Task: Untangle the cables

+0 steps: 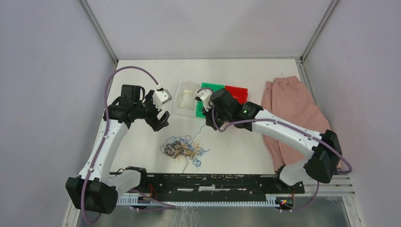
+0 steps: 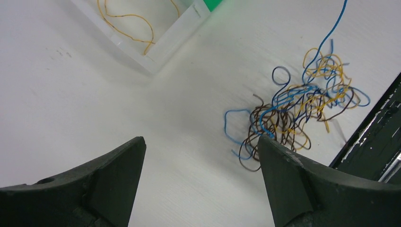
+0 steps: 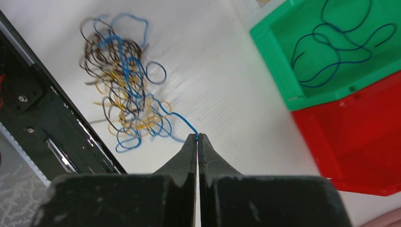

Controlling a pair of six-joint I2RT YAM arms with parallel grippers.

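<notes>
The right hand is pinched shut on one blue cable trailing from the tangled cables. The left hand hangs wide open and empty above the surface.

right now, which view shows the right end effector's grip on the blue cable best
Right wrist: the right end effector is shut on the blue cable, which runs to the tangle. The top view shows only a faint strand below it. The left wrist view shows the cable rising out of frame, not the grip.

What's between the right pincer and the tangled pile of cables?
One blue strand, pinched in the right pincer, runs to the cables; right wrist view shows it.
</notes>
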